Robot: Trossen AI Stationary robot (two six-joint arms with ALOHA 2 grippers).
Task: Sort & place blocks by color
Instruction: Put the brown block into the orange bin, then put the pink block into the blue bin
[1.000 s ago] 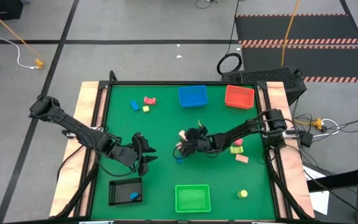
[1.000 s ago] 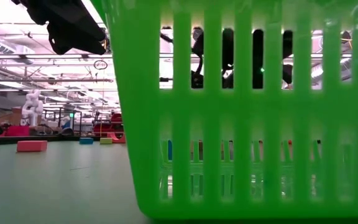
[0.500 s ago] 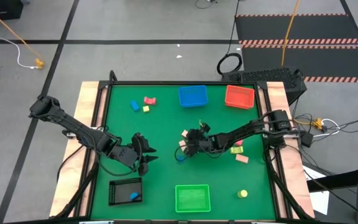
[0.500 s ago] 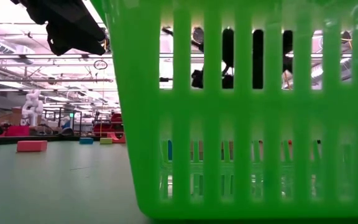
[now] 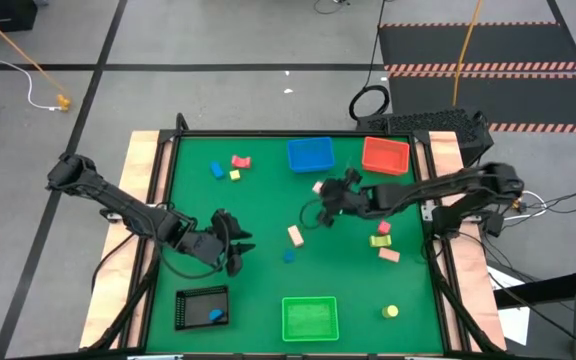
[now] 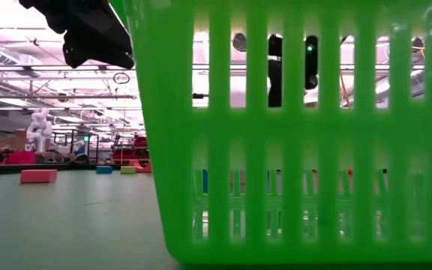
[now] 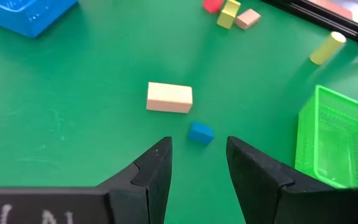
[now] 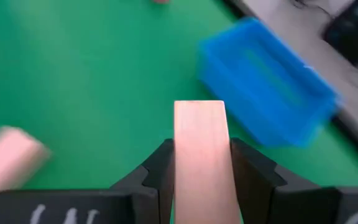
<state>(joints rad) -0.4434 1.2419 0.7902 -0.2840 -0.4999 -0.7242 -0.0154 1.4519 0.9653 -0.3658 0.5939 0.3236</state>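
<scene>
Pale pink rectangular block (image 8: 199, 155) sits clamped in the right gripper (image 8: 199, 171) near the blue slatted plastic tray (image 8: 272, 102); the left gripper (image 7: 197, 163) gapes, so carry level.

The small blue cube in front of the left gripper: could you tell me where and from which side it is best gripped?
Grip the blue cube across two opposite flat side faces, coming straight down. It lies flat, close to the tan bar. The open left gripper already faces it.
</scene>
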